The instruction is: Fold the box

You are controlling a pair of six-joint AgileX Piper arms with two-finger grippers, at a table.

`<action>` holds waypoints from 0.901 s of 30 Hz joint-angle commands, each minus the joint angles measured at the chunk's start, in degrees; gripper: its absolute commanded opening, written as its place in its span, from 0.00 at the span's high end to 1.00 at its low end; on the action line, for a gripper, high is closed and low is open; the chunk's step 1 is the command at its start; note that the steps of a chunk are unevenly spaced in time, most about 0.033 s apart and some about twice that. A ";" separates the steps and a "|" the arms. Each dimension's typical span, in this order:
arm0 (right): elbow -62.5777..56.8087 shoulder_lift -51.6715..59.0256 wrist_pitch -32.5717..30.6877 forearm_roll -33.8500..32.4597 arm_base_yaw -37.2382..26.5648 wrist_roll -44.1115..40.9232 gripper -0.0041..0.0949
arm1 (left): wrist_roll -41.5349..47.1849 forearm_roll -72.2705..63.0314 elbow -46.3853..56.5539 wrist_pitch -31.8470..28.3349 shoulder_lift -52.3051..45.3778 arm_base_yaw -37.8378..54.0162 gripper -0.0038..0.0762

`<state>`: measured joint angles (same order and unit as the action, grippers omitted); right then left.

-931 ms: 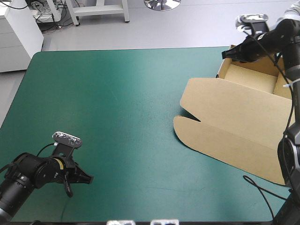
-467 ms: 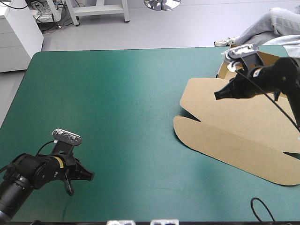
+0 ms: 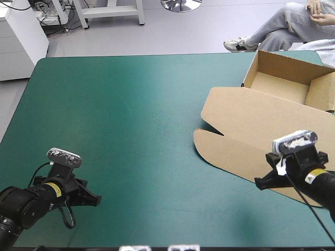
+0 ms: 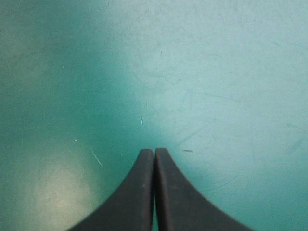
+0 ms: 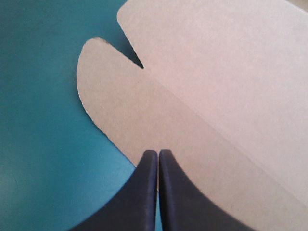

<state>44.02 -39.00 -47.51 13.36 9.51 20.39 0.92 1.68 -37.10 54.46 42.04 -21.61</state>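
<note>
Two pairs of black fingers stand pressed shut, empty. The left fingers [image 4: 137,192] hang over the near-left part of the bare teal-green worktop [image 3: 131,115]. The right fingers [image 5: 180,192] hang over the near edge of the box [image 3: 246,125], whose lid lies flat. Its open tray sits at the far-right corner.

The counter [image 3: 131,115] has an even teal-green cover, marked with thin pale scratches [image 4: 96,156] well away from the box [image 3: 246,112]. The box is plain brown all over. Its flat lid [image 3: 282,117] and rounded flap [image 3: 230,151] are a light, even brown, and the tray walls [image 3: 285,65] are a shade darker. The left gripper [image 4: 154,150], far from the box, and the right gripper [image 5: 158,151], over the box's flap, have black jaws. A yellow band [image 3: 53,189] sits behind the left gripper, and a yellow label [image 3: 312,178] behind the right.
</note>
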 commanded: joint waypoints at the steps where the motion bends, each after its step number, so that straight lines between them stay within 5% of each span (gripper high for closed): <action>1: -6.22 5.75 5.89 0.71 -0.15 0.46 0.96 | 0.57 -0.60 -1.35 -2.25 -1.30 -0.34 0.96; 12: -17.30 17.77 5.62 3.29 -0.15 -0.69 0.96 | 0.35 -1.12 5.02 -4.01 -4.22 -0.34 0.96; 27: -18.60 18.21 4.41 3.59 -0.15 -0.69 0.96 | 0.35 -1.12 6.88 -3.53 -4.22 -0.34 0.96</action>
<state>23.91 -20.45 -46.10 15.86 9.51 19.54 0.92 1.13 -28.85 52.95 37.91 -21.61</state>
